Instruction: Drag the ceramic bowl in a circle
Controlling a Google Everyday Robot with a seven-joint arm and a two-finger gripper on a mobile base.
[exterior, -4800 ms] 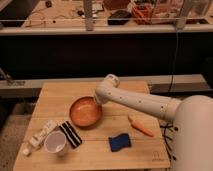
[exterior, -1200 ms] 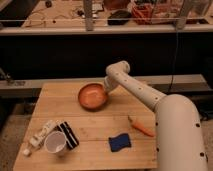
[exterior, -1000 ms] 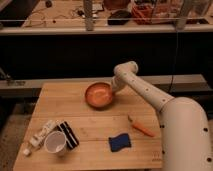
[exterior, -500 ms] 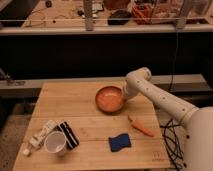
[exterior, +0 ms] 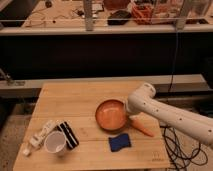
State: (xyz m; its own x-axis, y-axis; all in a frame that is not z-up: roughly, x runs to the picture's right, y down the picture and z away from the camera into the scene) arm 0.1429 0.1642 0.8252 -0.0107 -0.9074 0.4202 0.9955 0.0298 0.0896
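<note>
The ceramic bowl (exterior: 111, 114) is round, shallow, glossy orange-brown with a darker rim. It sits on the wooden table (exterior: 75, 100), right of centre. My white arm reaches in from the right, and the gripper (exterior: 129, 110) is at the bowl's right rim, hidden behind the wrist.
A carrot (exterior: 142, 127) lies just right of the bowl, close under the arm. A blue sponge (exterior: 120, 142) lies in front of the bowl. A white cup (exterior: 55, 142), a black-and-white striped object (exterior: 67, 134) and a white bottle (exterior: 39, 136) sit at the front left. Cables hang off the table's right side.
The bowl has moved with the gripper from left of the table's centre towards the back and right and then forward, ending close to the carrot and the sponge. The striped object has shifted slightly left; the other objects have not moved.
</note>
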